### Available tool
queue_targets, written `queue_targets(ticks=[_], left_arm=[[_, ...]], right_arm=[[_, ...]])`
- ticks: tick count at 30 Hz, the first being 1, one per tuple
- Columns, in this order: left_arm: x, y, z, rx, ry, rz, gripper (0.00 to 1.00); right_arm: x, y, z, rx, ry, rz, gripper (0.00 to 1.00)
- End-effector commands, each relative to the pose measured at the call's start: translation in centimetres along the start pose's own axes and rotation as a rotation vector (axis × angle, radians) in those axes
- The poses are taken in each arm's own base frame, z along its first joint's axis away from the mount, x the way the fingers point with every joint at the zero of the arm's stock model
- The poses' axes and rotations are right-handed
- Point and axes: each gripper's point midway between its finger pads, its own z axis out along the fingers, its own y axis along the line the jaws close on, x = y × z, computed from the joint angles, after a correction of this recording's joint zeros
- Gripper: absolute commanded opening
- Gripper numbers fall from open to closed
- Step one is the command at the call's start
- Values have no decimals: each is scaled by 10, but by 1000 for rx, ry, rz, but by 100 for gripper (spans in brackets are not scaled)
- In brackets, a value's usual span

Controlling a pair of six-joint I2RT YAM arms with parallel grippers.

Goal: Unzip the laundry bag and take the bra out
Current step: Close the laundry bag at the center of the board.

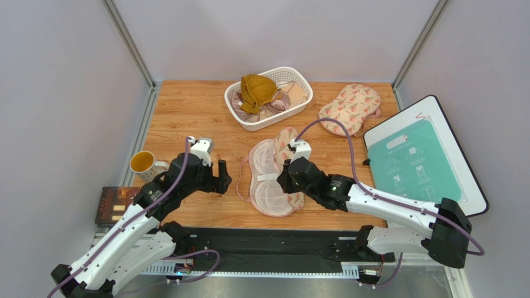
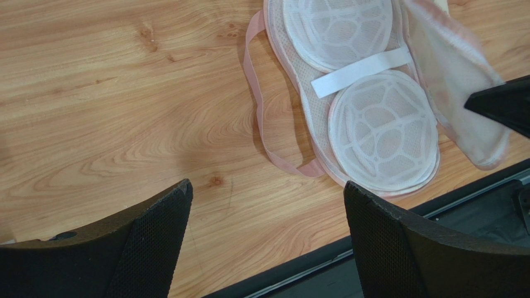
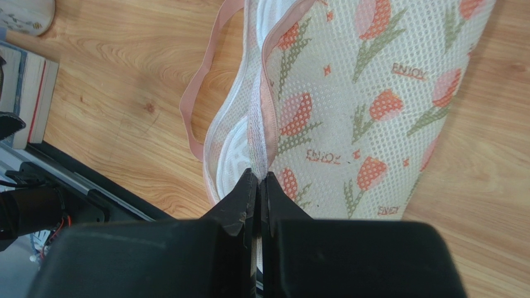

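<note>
Laundry bag is lying unzipped on the wooden table, close to its near edge and between the two arms, with its long axis running near to far. Its flowered mesh cover is standing up along the right side, showing two white mesh cups crossed by a white strap. A pink loop is trailing off to the left. The right gripper is clamping the pink zip edging. The left gripper is hovering just left of the bag, fingers spread wide. The mustard-yellow bra is sitting in the white basket at the far side.
</note>
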Motion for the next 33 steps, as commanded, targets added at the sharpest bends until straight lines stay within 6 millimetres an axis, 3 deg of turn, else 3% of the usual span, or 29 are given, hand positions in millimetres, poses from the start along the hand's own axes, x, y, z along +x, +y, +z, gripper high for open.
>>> queue_targets(ticks=[1, 15, 23, 24, 27, 28, 30, 33], left_arm=[[-10, -3, -6, 8, -34, -16, 96], [-11, -4, -6, 14, -35, -14, 96], [-10, -4, -5, 15, -31, -16, 96], [-10, -5, -5, 16, -31, -16, 96], [-10, -6, -6, 21, -30, -16, 96], [-10, -6, -6, 22, -32, -17, 96], [-10, -6, -6, 22, -32, -16, 96], [-9, -6, -6, 23, -31, -16, 96]], right_arm=[[-14, 39, 8, -81, -43, 38, 0], [18, 77, 37, -134, 35, 22, 0], [38, 83, 52, -124, 100, -17, 1], [38, 84, 52, -123, 104, -20, 26], [36, 87, 48, -126, 111, -61, 73], [35, 87, 46, -125, 110, -69, 83], [28, 85, 38, -124, 94, -76, 100], [22, 76, 29, -99, 69, -85, 100]])
